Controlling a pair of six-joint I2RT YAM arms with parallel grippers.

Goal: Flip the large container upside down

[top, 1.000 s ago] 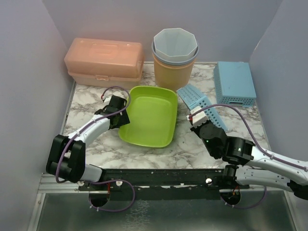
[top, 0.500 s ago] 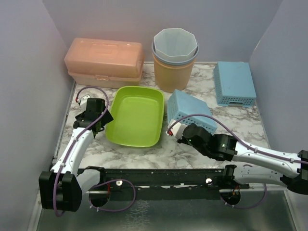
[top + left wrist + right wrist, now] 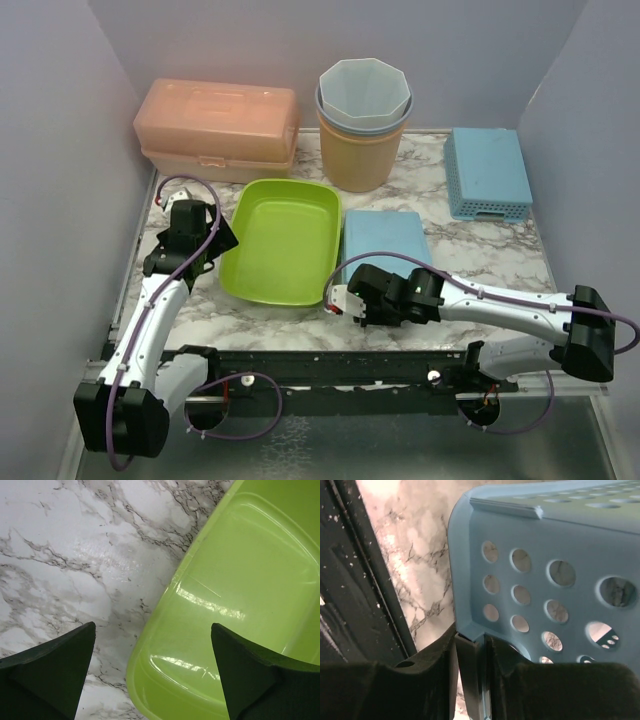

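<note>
Your right arm is stretching low and leftward along the front of the table [image 3: 480,250]. The right gripper [image 3: 340,300] is sitting just off the tub's [image 3: 285,240] near right corner, jaws pinching the basket's [image 3: 385,240] near rim. The basket is lying bottom-up just right of the tub. Your left arm is reaching forward, with the left gripper [image 3: 190,225] hanging just left of the tub, fingers spread wide and gripping nothing.

Open marble table [image 3: 490,250] lies right of the blue basket [image 3: 385,238], which crowds the green tub [image 3: 285,240].
</note>
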